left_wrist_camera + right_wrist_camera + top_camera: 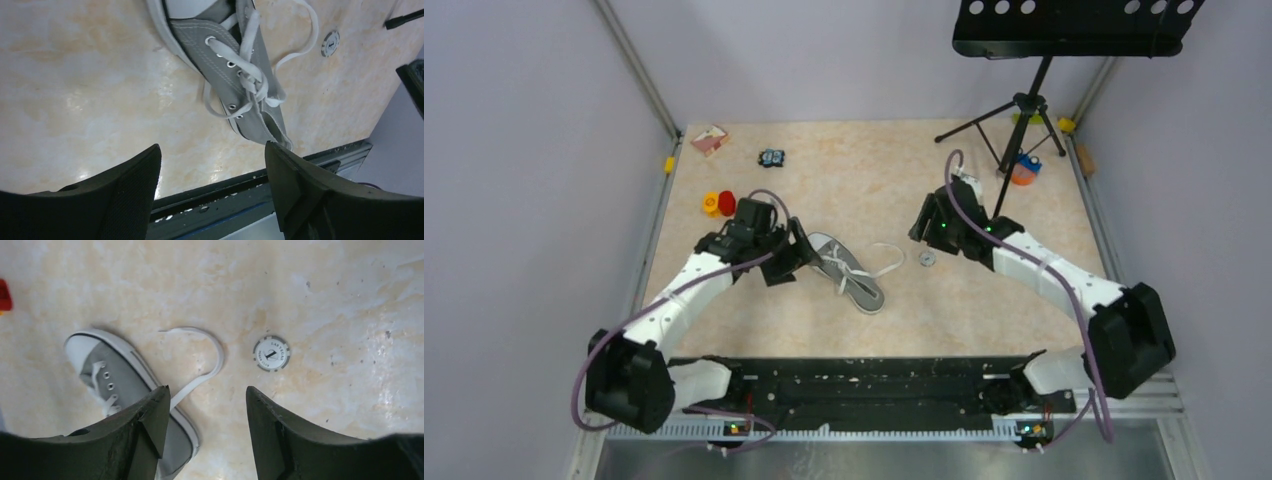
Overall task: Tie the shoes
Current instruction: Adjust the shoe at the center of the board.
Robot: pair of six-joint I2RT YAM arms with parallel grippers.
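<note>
So the sneaker [849, 272] lies on the bench [844, 170], long axis diagonal with the toe right beside my left fingers [796, 250], which are spread wide and empty, while the right fingers [924, 226] hang farther off past the loose lace loop [886, 262], also open and holding nothing.
</note>
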